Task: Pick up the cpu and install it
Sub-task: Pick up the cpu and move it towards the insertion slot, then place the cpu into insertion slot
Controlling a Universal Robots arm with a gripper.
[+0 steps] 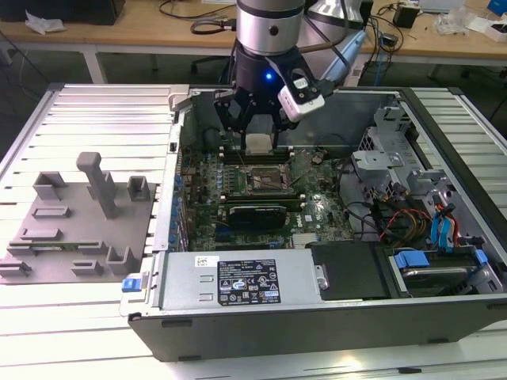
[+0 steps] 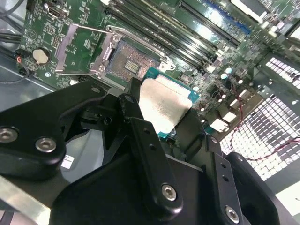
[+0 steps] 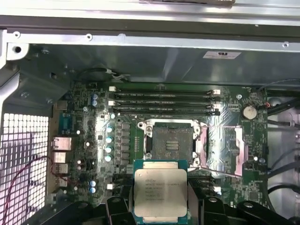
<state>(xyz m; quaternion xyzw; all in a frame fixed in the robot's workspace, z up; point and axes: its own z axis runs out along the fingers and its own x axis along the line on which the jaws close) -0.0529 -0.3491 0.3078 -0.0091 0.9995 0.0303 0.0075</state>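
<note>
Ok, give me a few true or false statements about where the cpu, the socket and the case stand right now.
1. The gripper is shut on the cpu. True.
2. The cpu is seated in the socket. False: it is held apart from the socket, which lies bare.
3. The socket's load plate is folded open to one side. True.
4. The computer case stands upright with its side panel on. False: it lies on its side, open, with the motherboard exposed.
5. A grey fixture sits to the exterior view's left of the case. True.
</note>
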